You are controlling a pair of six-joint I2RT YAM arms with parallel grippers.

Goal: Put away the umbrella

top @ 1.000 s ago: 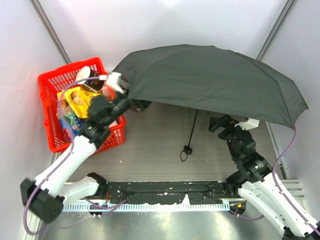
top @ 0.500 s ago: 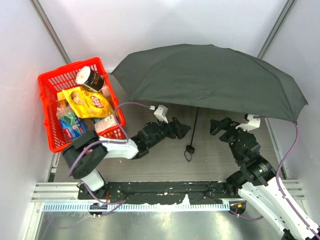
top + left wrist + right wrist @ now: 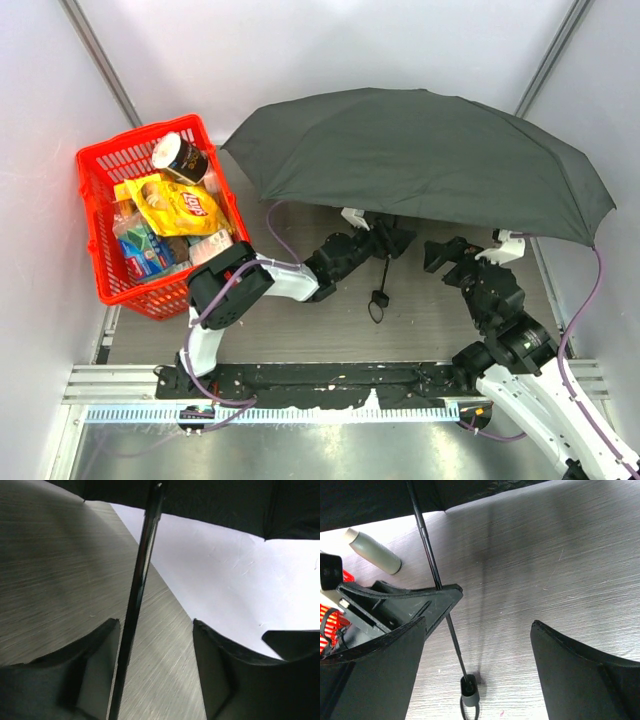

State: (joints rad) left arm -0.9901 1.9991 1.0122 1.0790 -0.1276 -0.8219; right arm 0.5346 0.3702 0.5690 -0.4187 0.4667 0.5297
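Your left tool [image 3: 397, 238] reaches under the open black compact umbrella [image 3: 420, 160]. Its dark charcoal fabric canopy spreads over the middle and right of the grey desk [image 3: 300, 325], and its left edge comes close to the red plastic basket [image 3: 100, 170] full of snack packets.

In the left wrist view, this tool's jaws stand well apart. The umbrella's thin black shaft [image 3: 140, 570] passes between them, hard by the inner edge of the finger [image 3: 95, 650] on the left of that view. You cannot tell whether it actually touches there. The other finger is clear of it, so nothing is clamped.

Your right tool [image 3: 479, 625] sits just to the right of the shaft. Its jaws are spread wide and hold nothing, though the umbrella's lower shaft and handle show between them in the right wrist view.

The umbrella's small black handle [image 3: 470, 692] hangs low by the desk, with its wrist loop [image 3: 373, 312] just below it in the top view.
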